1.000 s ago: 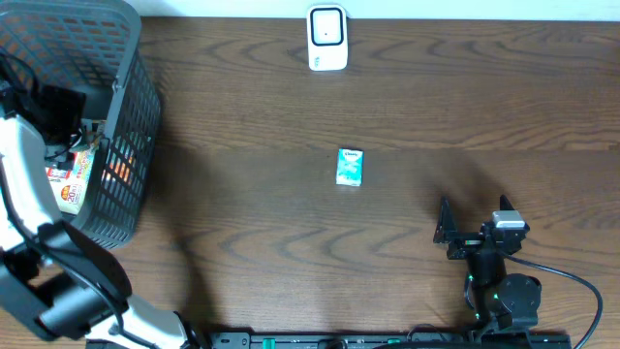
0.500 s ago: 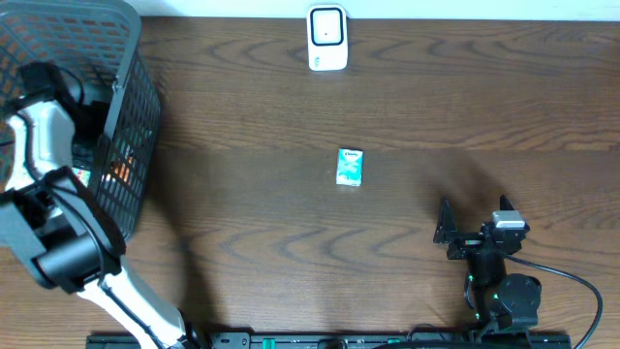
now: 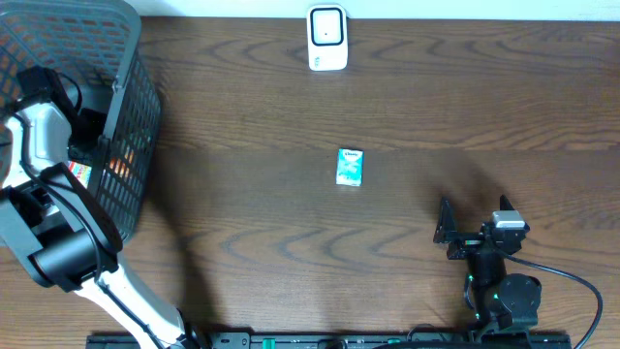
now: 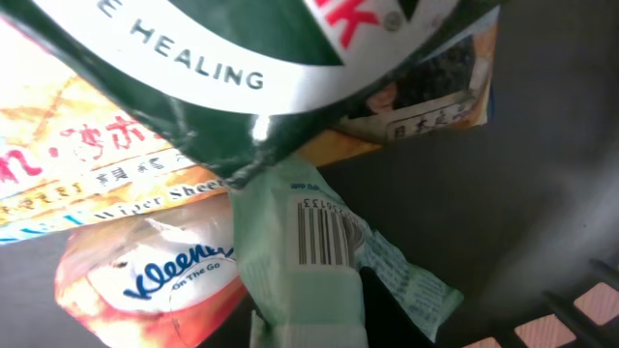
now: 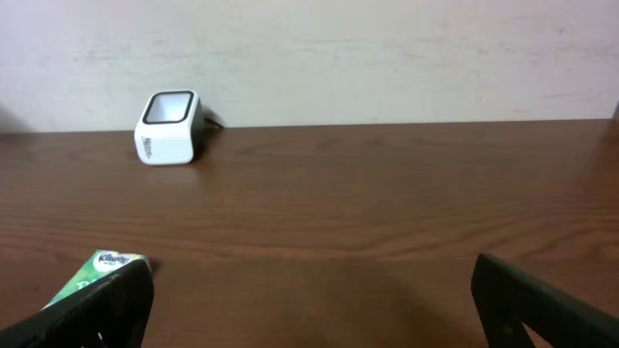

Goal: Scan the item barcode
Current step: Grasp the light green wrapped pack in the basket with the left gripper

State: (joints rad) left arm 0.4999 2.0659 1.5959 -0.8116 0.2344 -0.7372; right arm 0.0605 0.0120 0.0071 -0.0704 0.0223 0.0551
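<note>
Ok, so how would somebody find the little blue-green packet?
Start at the dark brown wooden table. Near its middle, in front of the white box-shaped scanner at the far edge, lies the small teal-and-white packet. It is the only packet out on bare wood; the other packets are piled in the grey plastic basket.

The table carries one basket, one scanner and one tissue pack. The basket contains at least four packages. Their full number cannot be determined.
</note>
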